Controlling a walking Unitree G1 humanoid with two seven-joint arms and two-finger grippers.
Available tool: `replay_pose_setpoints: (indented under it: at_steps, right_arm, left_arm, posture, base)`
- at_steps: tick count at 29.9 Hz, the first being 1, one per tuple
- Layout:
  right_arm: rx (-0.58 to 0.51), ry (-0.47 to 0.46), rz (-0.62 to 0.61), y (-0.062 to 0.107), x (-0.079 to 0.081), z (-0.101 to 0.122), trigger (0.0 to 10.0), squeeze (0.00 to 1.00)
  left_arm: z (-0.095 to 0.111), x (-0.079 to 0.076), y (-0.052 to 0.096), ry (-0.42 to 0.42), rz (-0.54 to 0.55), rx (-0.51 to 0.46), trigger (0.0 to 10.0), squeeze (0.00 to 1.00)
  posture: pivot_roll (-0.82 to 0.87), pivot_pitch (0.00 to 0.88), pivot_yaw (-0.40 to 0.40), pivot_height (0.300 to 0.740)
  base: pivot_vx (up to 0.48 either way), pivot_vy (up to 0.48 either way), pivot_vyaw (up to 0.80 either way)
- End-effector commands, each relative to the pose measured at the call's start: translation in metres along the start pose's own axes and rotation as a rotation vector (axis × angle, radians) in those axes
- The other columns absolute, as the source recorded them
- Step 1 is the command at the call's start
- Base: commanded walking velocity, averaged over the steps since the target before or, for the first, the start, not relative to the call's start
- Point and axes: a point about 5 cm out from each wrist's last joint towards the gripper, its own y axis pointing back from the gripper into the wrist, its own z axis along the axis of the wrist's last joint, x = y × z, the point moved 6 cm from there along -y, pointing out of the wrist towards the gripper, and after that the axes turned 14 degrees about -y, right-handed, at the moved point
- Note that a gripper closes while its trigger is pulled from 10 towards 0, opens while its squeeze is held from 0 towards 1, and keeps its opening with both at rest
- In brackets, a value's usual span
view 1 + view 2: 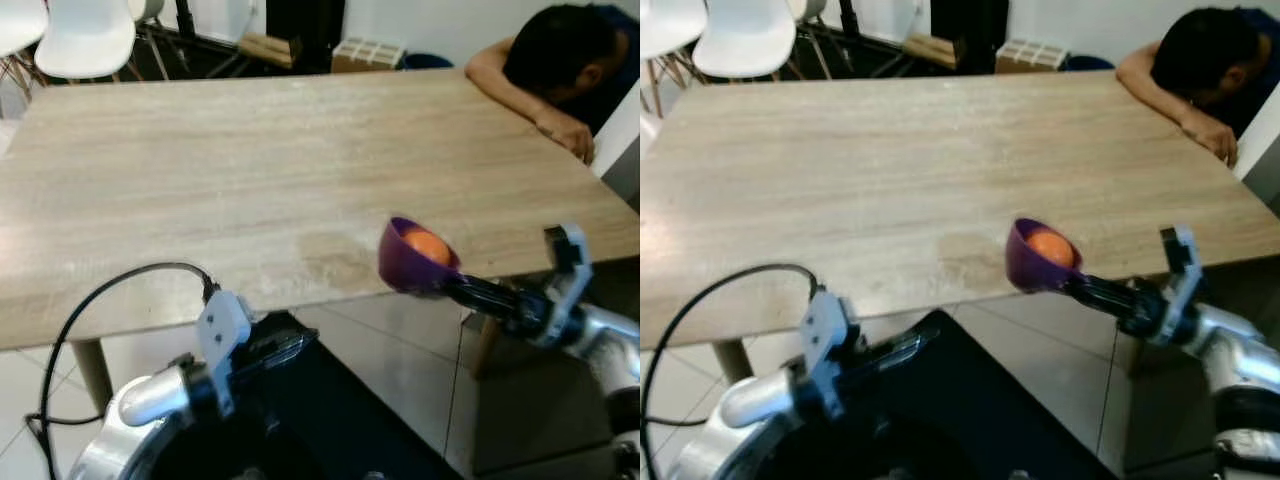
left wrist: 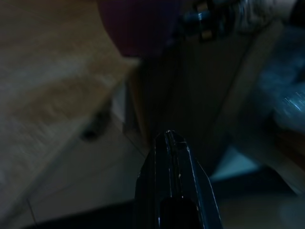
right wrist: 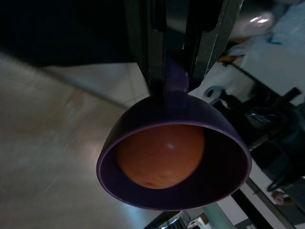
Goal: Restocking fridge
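Nearest, the left gripper (image 1: 275,348) hangs empty just short of the tabletop (image 1: 250,180) edge, its jaws pressed together. The right gripper (image 1: 1080,287) holds one purple cup (image 1: 1035,258) by its handle, jaws pinching it, with one orange (image 1: 1050,247) inside, just over the near edge. To carry it well, I would keep the cup level and move slowly so the orange stays seated — any tilt could roll it out. Beyond are one person (image 1: 560,60) slumped at the far corner and a few white chairs (image 1: 85,38).
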Motion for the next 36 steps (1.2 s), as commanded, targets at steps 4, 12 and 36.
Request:
replay_pose_setpoints:
  at_steps: [4,12,36]
  right_arm:
    - [0.037,-0.006,0.027,0.014,0.014,-0.007,0.0,0.0]
    - [0.168,-0.021,-0.076,0.007,-0.002,-0.06,0.0,0.0]
    - [0.273,0.109,-0.555,-0.019,-0.072,-0.163,0.0,0.0]
  left_arm:
    - [-0.025,0.001,0.013,0.004,0.043,0.082,10.0,0.0]
    - [-0.116,0.043,0.046,-0.033,0.467,0.385,10.0,0.0]
    - [-0.206,0.032,0.084,0.046,0.781,0.702,10.0,0.0]
  posture:
    - [-0.08,0.087,-0.022,0.731]
    - [-0.08,0.068,-0.02,0.731]
    - [-0.07,0.062,-0.029,0.731]
  base:
    - [0.0,0.0,0.0]
    - [0.0,0.0,0.0]
    - [0.0,0.0,0.0]
